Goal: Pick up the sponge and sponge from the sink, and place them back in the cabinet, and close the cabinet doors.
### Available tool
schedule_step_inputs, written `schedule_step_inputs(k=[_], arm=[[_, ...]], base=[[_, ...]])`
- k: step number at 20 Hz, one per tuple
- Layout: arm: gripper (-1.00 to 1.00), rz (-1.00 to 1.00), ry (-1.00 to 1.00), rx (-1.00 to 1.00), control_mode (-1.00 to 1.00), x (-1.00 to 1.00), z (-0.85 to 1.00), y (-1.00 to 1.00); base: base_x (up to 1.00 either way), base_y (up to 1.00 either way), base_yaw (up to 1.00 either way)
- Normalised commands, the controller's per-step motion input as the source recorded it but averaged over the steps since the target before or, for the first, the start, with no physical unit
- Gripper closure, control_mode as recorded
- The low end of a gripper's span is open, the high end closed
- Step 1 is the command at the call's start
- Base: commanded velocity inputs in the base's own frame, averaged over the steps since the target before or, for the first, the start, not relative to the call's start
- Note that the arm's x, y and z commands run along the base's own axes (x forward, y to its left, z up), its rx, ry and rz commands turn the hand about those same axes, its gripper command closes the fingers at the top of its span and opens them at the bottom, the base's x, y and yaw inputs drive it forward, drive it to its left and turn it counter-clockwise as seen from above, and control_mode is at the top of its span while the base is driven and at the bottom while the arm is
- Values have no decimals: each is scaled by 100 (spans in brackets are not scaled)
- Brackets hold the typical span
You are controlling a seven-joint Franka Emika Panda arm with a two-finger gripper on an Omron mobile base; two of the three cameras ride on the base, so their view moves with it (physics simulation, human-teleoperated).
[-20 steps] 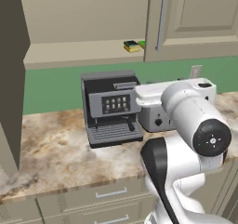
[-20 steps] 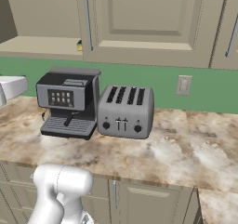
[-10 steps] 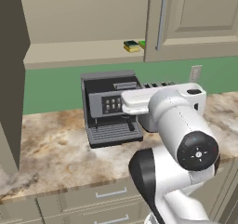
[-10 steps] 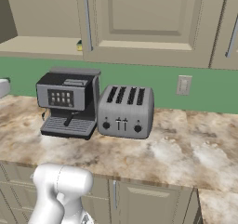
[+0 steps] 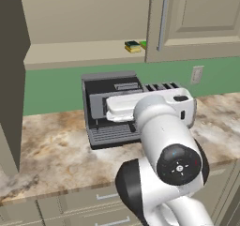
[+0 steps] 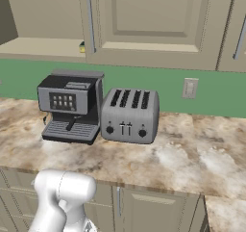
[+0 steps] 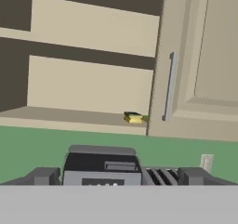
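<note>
Overhead, the cabinet [image 5: 84,18] stands open on its left half, its plain beige shelf [image 5: 79,54] running across above the green wall. One of the cabinet doors [image 5: 192,18] is shut on the right, its long silver bar handle [image 5: 161,21] hanging just beside the opening; a dark open door [image 5: 11,79] juts out at the far left of the desk [image 5: 47,159]. Under the shelf, the black coffee machine [image 6: 69,106] sits at the back of the desk with the grey toaster [image 6: 129,114] touching its right side.

Both sponges already lie on the shelf at its right end, just beside the shut door's edge: the dark-topped sponge [image 5: 132,46] in front, the bright green sponge [image 5: 143,45] half hidden behind the door.

My gripper [image 7: 118,175] hangs with its fingers spread wide apart and nothing between them, looking up at the cabinet.

I judge the sponges light, soft and squashy, so they need no more handling. What remains is the doors: stiff, hinged panels, best pushed on the flat face near the free edge, or hooked by the thin handle, which looks slick.
</note>
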Motion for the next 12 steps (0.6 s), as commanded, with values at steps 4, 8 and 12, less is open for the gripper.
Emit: schedule_step_inputs(k=[4,8,12], arm=[[-100,0,0,0,-100,-22,0,23],[-100,0,0,0,-100,-21,0,26],[-100,0,0,0,-100,-19,0,29]], base=[[0,0,0],[0,0,0],[0,0,0]])
